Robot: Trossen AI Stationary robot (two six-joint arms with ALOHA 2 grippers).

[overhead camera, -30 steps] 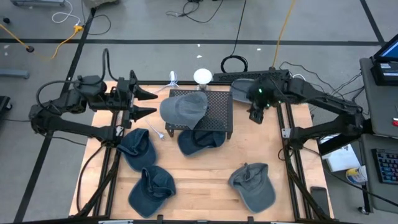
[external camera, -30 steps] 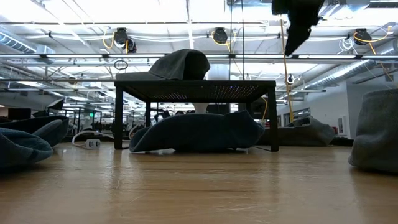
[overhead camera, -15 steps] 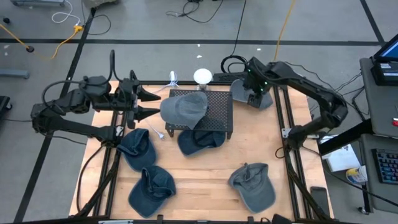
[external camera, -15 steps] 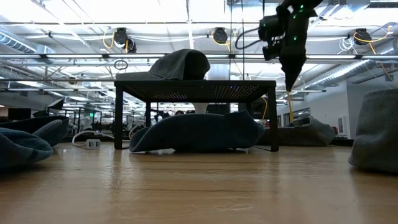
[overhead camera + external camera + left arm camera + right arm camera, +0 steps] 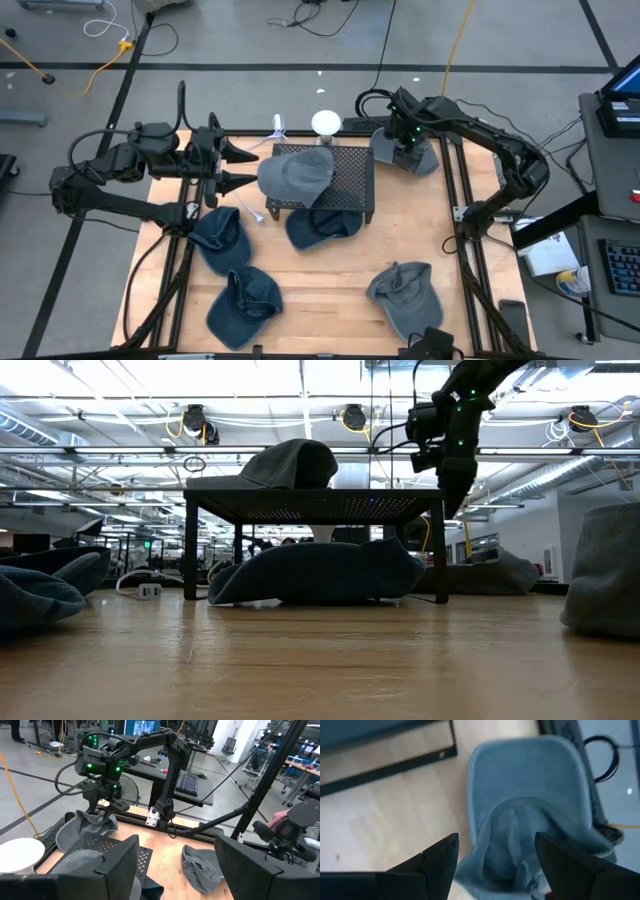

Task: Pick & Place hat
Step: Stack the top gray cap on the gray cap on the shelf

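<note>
My right gripper (image 5: 405, 152) hangs over the far right corner of the tabletop (image 5: 330, 270), directly above a grey cap (image 5: 403, 150) that lies hollow side up at the edge by the frame rail. Through my right wrist camera the jaws stand spread apart, one finger (image 5: 427, 862) on either side of that cap (image 5: 530, 815), its brim pointing away from me and its crown between the fingers; I cannot tell whether the pads touch the fabric yet. In the low view this gripper (image 5: 452, 480) reaches down behind the right end of the small black perforated stand (image 5: 312, 500).

My left gripper (image 5: 240, 166) waits at the far left side of the tabletop, level with the stand (image 5: 345, 180), jaws open and empty, pointing toward it.

A grey cap (image 5: 296, 172) sits on the left part of the stand, overhanging its edge. A dark blue cap (image 5: 322, 225) lies partly under the stand's near side. Two more dark blue caps lie on the left, one (image 5: 220, 238) near my left arm and one (image 5: 244, 303) closer to the near edge. Another grey cap (image 5: 405, 298) rests at the near right.
</note>
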